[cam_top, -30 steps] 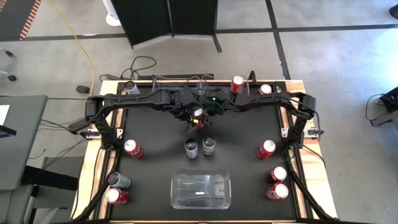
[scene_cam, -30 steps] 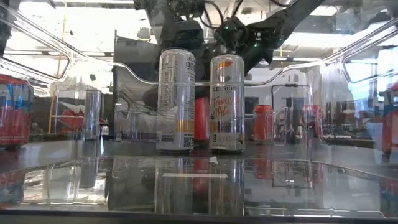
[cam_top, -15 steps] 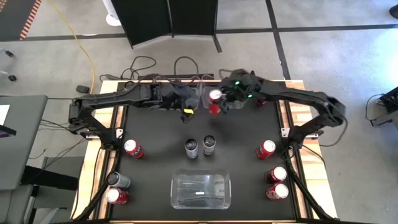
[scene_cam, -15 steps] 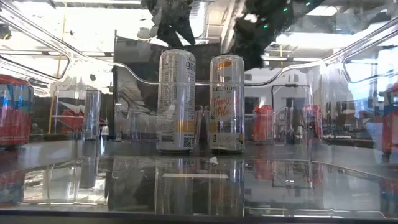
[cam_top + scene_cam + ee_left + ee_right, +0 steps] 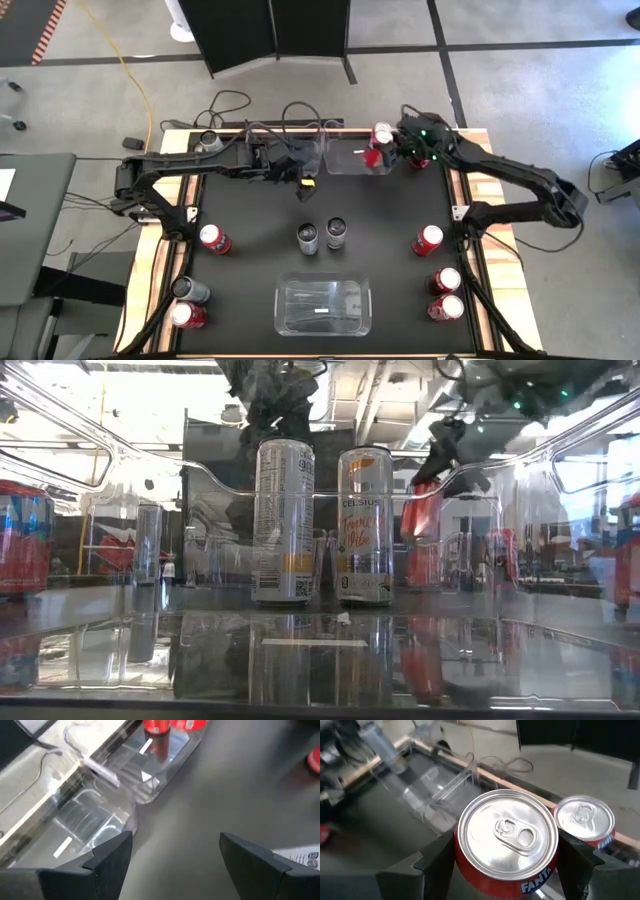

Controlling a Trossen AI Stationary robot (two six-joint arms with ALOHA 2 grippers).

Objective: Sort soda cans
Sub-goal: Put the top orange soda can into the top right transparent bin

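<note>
My right gripper [image 5: 381,153] is shut on a red soda can [image 5: 507,840] with a silver top, held up at the right end of the far clear bin [image 5: 345,158]. In the low view the can [image 5: 421,512] hangs above the table. Another red can [image 5: 583,817] stands just beyond it at the far edge. My left gripper [image 5: 172,855] is open and has nothing in it. It hovers over the far middle of the table [image 5: 298,176]. Two silver cans [image 5: 308,237] [image 5: 336,233] stand upright at the table's centre. My right gripper pinches the red can between its two fingers, one on each side of the wall just below the top rim [image 5: 469,876]. The fingers [image 5: 437,862] come from the table's right, slanting a little downward. The can is tilted and lifted clear of the table.
A second clear bin [image 5: 322,307] sits at the near centre, and another lies beside the far one [image 5: 95,820]. Red cans stand at the left [image 5: 214,238] and right [image 5: 428,238] [image 5: 447,280] [image 5: 446,307]. A red [image 5: 186,315] and a silver can [image 5: 190,290] stand near left.
My right gripper has carried the red can up from the table's centre and toward the far right, to the far bin's right end, rolling as it went. My left gripper has risen a little and tipped upward, staying open.
</note>
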